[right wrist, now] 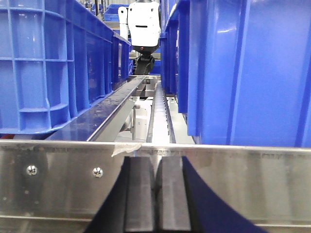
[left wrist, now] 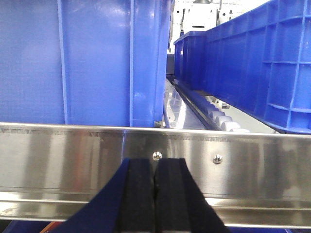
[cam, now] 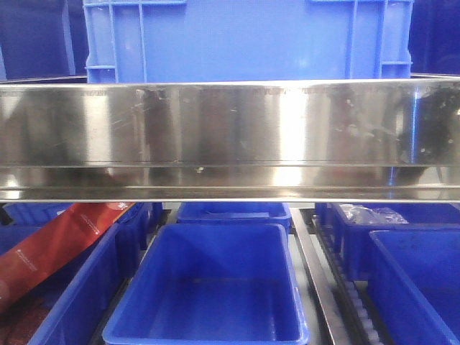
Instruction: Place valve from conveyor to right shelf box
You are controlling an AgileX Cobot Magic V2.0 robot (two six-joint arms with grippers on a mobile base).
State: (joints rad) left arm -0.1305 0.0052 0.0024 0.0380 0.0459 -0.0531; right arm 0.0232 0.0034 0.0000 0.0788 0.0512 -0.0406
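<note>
The valve and the conveyor are out of view in all three views. My left gripper is shut, its black pads pressed together with nothing between them, close in front of a steel shelf rail. My right gripper is likewise shut and empty, facing a steel rail. Neither gripper shows in the front view. Blue shelf boxes stand behind and below the rails; on the lower level an empty one sits in the middle and another at the right.
A large blue crate stands on the upper level above the wide steel rail. A red packet leans in the lower left box. A clear bag lies in a back right box. Roller tracks run between crates.
</note>
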